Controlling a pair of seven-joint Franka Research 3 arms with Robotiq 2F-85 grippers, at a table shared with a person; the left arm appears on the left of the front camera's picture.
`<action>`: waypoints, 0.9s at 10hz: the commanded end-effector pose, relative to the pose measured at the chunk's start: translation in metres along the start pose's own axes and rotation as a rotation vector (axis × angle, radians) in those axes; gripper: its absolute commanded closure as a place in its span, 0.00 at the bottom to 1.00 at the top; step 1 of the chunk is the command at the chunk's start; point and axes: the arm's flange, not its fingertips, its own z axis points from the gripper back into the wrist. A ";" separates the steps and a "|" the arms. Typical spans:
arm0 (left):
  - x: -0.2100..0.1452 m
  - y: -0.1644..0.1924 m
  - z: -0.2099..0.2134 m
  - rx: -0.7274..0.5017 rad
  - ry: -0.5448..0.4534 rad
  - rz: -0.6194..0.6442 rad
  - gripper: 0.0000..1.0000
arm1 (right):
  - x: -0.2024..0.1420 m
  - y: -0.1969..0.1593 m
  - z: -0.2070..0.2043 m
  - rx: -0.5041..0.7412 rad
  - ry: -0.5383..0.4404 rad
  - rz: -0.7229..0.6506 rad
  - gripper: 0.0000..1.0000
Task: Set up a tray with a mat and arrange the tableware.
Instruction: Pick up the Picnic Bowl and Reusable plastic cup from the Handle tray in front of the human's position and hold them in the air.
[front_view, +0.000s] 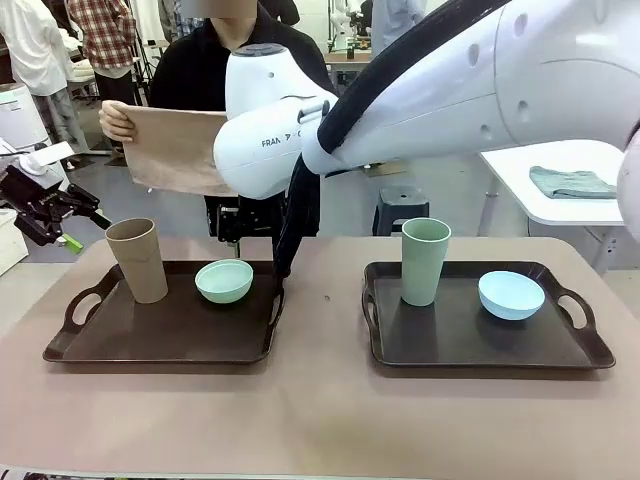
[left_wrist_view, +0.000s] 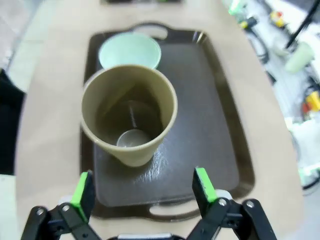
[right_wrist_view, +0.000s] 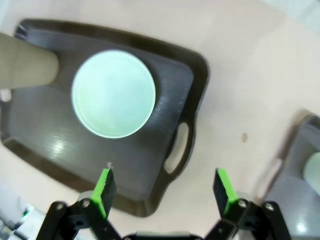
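Furniture and bystanders around the work surface

A beige table (front_view: 320, 420) spans the lower frame. At the right edge, mid-height, a white side table (front_view: 508, 180) carries a folded grey-green cloth (front_view: 572, 182). A dark stool (front_view: 400, 207) stands just right of centre behind the beige table, and bystanders (front_view: 108, 35) stand at the upper left.

Place: looking like an open, shared robotics lab.
Robot: a white arm (front_view: 480, 90) is reaching over a tan tabletop (front_view: 320, 420).
Next station: a white table (front_view: 545, 208) is carrying a folded grey cloth (front_view: 572, 182); a dark stool (front_view: 400, 208) is standing nearby.
Background: people (front_view: 105, 40) are standing among more tables.
Side: cables and small gear (left_wrist_view: 305, 95) are lying scattered off the tabletop's edge.
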 end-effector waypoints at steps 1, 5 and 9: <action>0.002 -0.001 0.000 -0.013 -0.009 -0.044 0.00 | 0.000 -0.001 0.002 -0.010 -0.008 -0.014 0.00; 0.000 0.007 -0.016 0.023 -0.014 0.003 0.00 | 0.020 0.012 -0.026 -0.069 0.019 -0.021 0.00; -0.020 0.009 -0.051 0.038 -0.122 0.081 0.00 | 0.032 0.025 -0.051 -0.087 0.017 -0.035 0.00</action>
